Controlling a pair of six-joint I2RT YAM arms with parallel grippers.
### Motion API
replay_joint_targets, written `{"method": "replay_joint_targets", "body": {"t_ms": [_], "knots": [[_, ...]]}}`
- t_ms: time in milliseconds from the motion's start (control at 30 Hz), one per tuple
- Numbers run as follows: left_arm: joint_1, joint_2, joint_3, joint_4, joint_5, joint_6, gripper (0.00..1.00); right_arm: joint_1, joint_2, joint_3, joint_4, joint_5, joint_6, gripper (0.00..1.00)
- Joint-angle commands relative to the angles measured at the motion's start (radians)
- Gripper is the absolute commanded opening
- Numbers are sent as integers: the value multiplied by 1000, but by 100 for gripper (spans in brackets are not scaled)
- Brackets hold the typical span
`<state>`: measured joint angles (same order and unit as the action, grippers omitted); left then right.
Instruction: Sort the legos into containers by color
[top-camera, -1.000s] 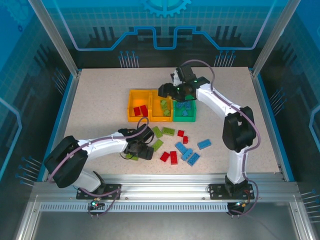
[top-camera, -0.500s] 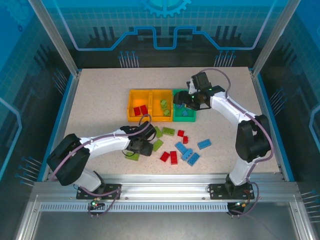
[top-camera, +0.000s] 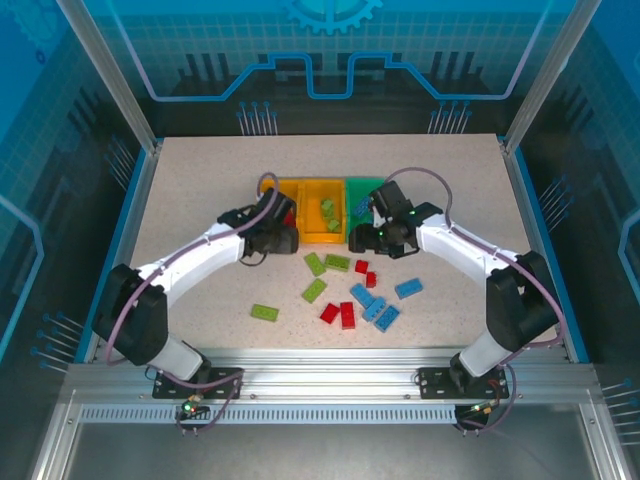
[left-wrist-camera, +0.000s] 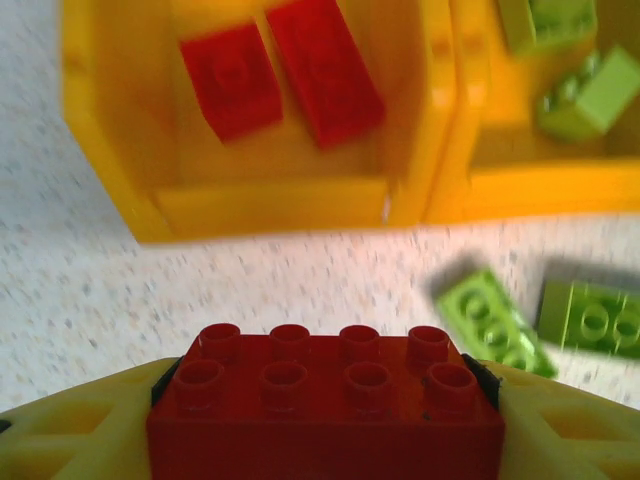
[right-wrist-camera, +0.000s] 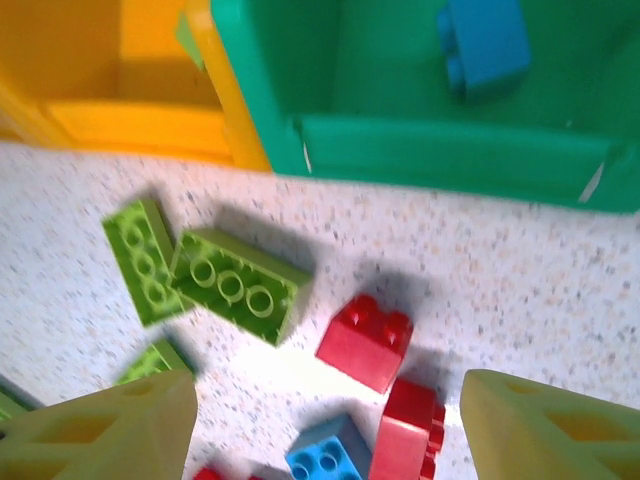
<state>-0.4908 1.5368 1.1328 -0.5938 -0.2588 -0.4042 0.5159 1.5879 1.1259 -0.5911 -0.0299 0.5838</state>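
Left fingers (left-wrist-camera: 70, 430) pinch a red brick (left-wrist-camera: 325, 410) near the left yellow bin (left-wrist-camera: 270, 208), where two reds (left-wrist-camera: 325, 70) lie. Right fingers (right-wrist-camera: 540, 420) stand wide and empty over loose bricks (right-wrist-camera: 365, 340), ready to pick one.

Robotics lab test cell, aluminium frame (top-camera: 320, 366), blue circuit-print wall panels (top-camera: 330, 60), speckled worktable (top-camera: 200, 190)

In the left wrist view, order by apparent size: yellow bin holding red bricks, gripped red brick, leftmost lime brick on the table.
1. yellow bin
2. gripped red brick, nearness enlarges it
3. leftmost lime brick
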Motion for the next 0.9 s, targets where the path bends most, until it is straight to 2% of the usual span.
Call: {"method": "replay_joint_targets", "body": {"t_ms": [0,300,400,767,867], "knots": [[56,78,97,3,56,46,66,32,-11,-33,-42,71,21,71],[142,308,297,4,117,43,66,88,75,-40,-69,130,34,63],[154,339,328,24,128,25,66,99,98,-32,-76,126,27,59],[169,438,445,15,128,-5,71,113,99,-67,-109,148,54,55],[173,450,457,2,111,-24,79,113,104,-76,-110,142,56,52]]}}
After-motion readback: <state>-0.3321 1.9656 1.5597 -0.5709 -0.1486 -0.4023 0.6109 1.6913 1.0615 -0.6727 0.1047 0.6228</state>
